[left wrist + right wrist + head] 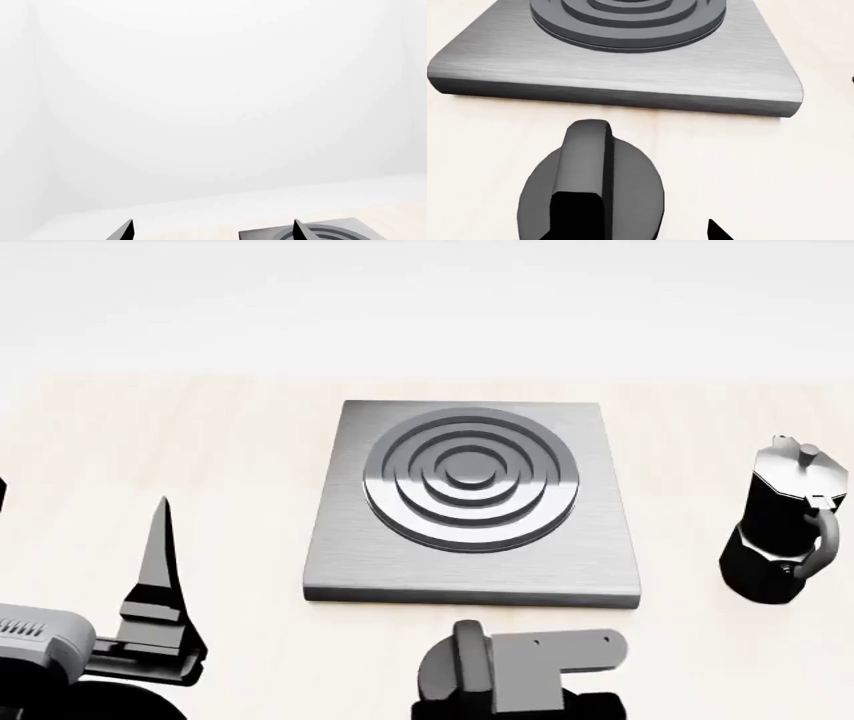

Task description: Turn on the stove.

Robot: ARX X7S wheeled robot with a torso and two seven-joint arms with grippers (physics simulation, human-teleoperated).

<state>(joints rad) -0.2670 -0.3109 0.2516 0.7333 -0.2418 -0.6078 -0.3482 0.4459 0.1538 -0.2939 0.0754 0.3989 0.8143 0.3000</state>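
Stretching pale and wood-toned under everything, the table [160, 440] runs back to a plain white wall with no marks on it; the stove [474, 502], a flat square slab of brushed grey metal, lies flat at the table's middle, its raised dark ring burner [470, 478] set toward the far half of the slab; just in front of the slab's near edge, apart from it, sits the round black knob [590, 197], its upright fin pointing roughly toward the slab in the right wrist view; the right gripper [514, 670] hangs directly over that knob in the head view, hiding only its right part, and whether its fingers are spread or pressed together cannot be told; the left gripper [213, 231] is off to the stove's left, near the table's front, with its dark fingers [123, 231] spread wide on nothing; a black moka pot [785, 525] stands upright well right of the stove
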